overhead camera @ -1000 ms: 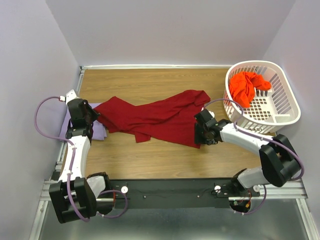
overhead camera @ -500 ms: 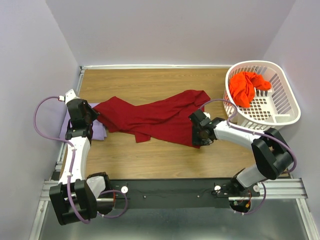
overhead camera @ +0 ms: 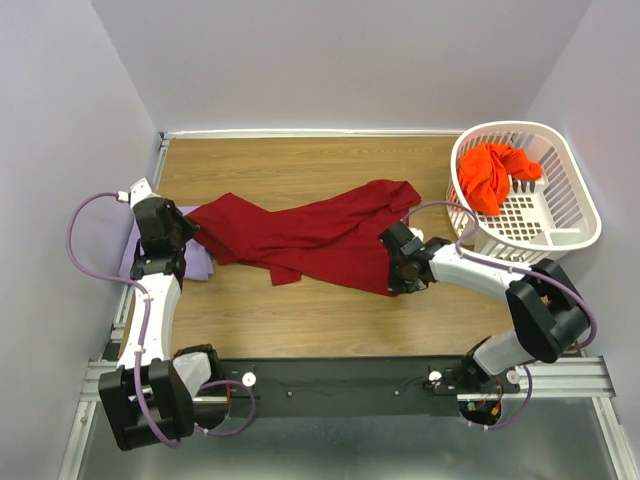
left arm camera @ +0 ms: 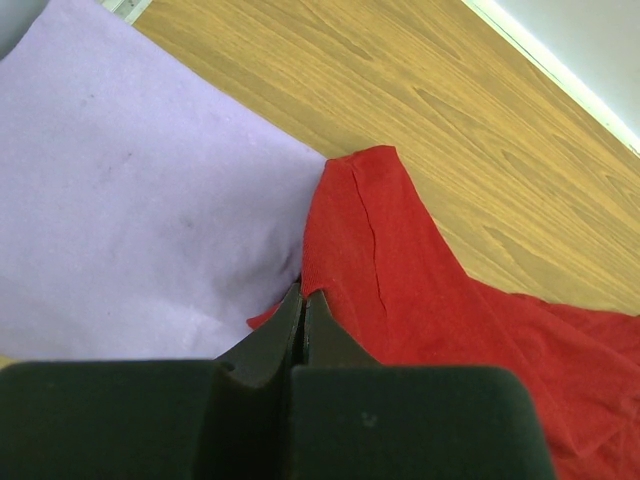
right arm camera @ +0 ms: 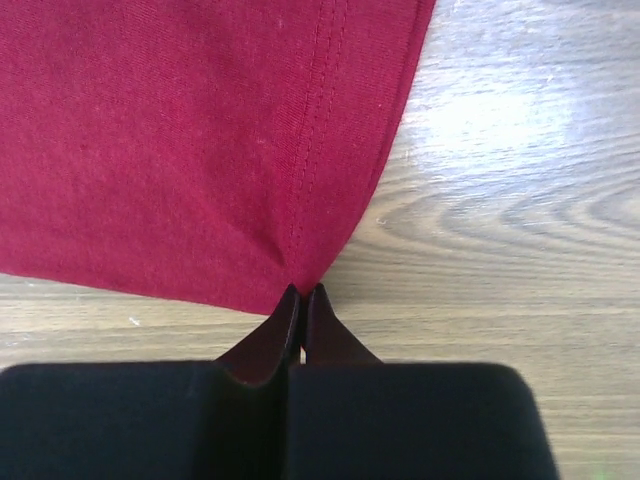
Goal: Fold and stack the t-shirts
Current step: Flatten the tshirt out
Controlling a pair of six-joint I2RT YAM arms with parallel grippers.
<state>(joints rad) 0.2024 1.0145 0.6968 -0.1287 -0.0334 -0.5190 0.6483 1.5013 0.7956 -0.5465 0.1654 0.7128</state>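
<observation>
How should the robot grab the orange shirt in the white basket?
Best to pinch a raised fold atop the orange shirt, coming straight down. It lies crumpled in the far-left corner of the basket, so the lattice walls would likely block a sideways reach, and the bunched folds stick up to pinch.

**Soft, even light, one patch of glare**

From above, the light is bright and diffuse. The brown wood-grain table [overhead camera: 300,170] carries only faint, soft-edged shadows under the white plastic lattice basket [overhead camera: 575,215] and the arms. In the right wrist view a pale glare patch washes out the grain just right of the dark red cloth t-shirt [right arm camera: 180,130], whose stitching is crisp. The black right gripper [right arm camera: 303,295] and black left gripper [left arm camera: 303,298] sit dark and blurred along the bottom of their views.
</observation>
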